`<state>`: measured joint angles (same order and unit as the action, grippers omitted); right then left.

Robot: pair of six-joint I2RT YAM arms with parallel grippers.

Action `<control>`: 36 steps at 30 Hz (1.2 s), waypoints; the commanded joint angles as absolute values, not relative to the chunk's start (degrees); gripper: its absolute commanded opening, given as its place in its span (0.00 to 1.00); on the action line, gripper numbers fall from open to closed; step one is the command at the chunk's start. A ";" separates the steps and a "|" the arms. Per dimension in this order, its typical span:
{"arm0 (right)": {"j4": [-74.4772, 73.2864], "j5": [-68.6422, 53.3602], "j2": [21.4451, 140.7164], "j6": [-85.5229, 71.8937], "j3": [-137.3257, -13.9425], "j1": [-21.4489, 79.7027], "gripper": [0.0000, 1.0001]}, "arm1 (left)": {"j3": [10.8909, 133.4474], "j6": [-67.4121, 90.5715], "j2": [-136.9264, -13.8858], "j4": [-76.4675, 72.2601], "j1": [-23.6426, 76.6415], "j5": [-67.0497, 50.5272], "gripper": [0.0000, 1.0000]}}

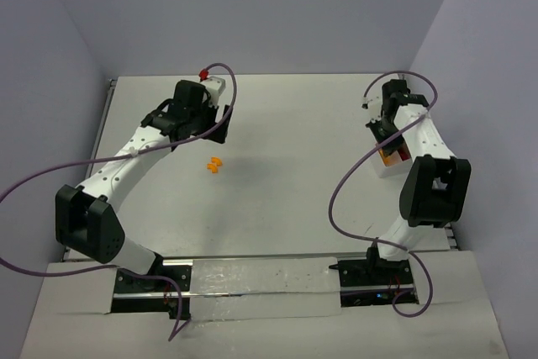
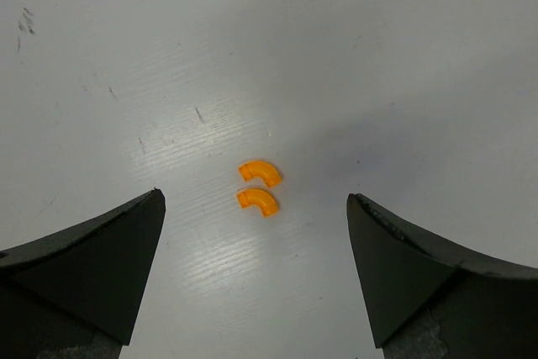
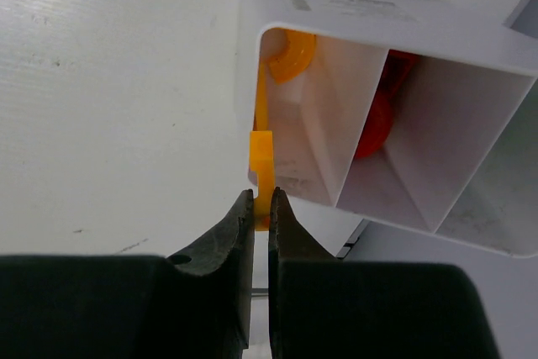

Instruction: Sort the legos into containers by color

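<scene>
Right gripper (image 3: 261,201) at bottom centre, black jaws pinched on upright orange lego (image 3: 262,157), lego against left wall of white container (image 3: 353,10) at upper right, orange piece (image 3: 291,52) in left compartment, red pieces (image 3: 375,124) in next compartment, white table (image 3: 109,81) at left.

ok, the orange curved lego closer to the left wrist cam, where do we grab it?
Probably from straight above, with the left gripper closing on its two ends. The orange curved lego lies flat, and its twin sits close along its outer curve, leaving little finger room there.
</scene>
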<state>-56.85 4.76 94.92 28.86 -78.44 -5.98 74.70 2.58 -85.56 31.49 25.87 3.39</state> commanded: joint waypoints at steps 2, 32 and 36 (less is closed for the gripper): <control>-54.51 7.77 97.80 26.85 -83.20 -6.77 0.03 | 74.95 2.55 -86.26 31.87 24.22 3.09 0.99; -60.95 -7.23 91.62 17.32 -94.92 2.01 0.98 | 67.49 -10.54 -92.36 32.32 16.00 -7.96 0.68; -59.23 -8.04 90.55 15.44 -92.51 4.40 0.99 | 66.55 -11.55 -94.32 30.99 16.00 -9.17 0.64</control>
